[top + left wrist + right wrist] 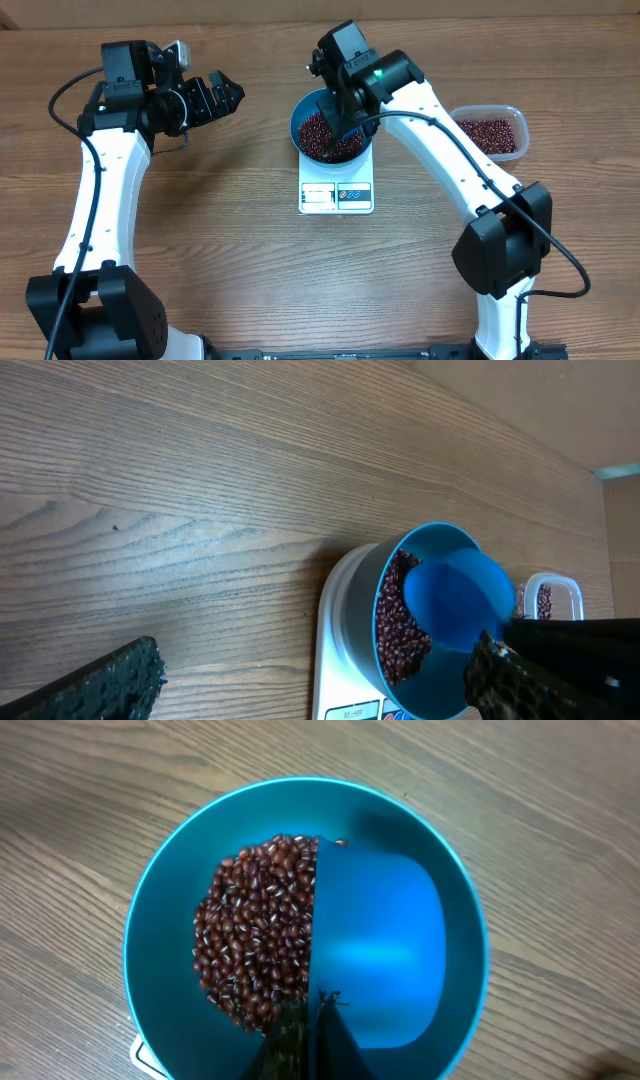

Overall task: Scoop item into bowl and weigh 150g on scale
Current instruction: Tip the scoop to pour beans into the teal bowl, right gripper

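Note:
The blue bowl (pixel 297 128) stands on the white scale (pixel 336 197) at the table's middle back. A heap of red-brown beans (pixel 255 940) lies across the bottom of the bowl (pixel 160 920). My right gripper (pixel 315 1020) is shut on a small blue scoop (pixel 380 960), which hangs inside the bowl over its right half. From overhead the right gripper (pixel 335 105) sits right above the bowl. My left gripper (pixel 225 97) is open and empty, well left of the scale. Its wrist view shows the bowl (pixel 450 700), beans (pixel 400 630) and scoop (pixel 460 595).
A clear plastic tub (pixel 490 133) holding more beans sits to the right of the bowl, behind the right arm. The tub (pixel 545 597) peeks out past the bowl in the left wrist view. Bare wooden table (pixel 220 220) lies left of and in front of the scale.

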Action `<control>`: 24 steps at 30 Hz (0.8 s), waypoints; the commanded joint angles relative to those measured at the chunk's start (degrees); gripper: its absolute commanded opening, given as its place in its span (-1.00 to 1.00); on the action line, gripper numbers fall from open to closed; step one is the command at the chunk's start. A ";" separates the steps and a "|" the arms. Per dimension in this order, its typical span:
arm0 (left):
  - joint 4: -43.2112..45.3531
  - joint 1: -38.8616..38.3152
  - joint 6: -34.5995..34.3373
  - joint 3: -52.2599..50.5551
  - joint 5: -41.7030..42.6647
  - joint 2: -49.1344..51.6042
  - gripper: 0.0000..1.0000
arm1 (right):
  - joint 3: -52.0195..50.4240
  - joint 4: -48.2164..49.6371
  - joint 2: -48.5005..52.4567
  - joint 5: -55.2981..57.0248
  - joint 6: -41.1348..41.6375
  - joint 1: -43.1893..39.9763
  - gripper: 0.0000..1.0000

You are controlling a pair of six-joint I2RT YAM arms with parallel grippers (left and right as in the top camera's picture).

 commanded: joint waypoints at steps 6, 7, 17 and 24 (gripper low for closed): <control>0.07 -0.39 0.70 1.22 -0.35 -1.16 0.99 | 1.07 -1.07 0.17 -2.23 -0.26 0.11 -0.93; 0.07 -0.39 0.70 1.22 -0.35 -1.18 0.99 | 0.92 -1.14 0.17 -2.23 -0.26 0.11 -0.93; 0.07 -0.39 0.70 1.22 -0.35 -1.18 0.99 | 0.92 -1.51 0.22 -7.91 0.00 0.11 -0.92; 0.07 -0.39 0.70 1.22 -0.35 -1.18 0.99 | 0.92 -2.60 0.22 -8.68 4.28 -0.07 -0.93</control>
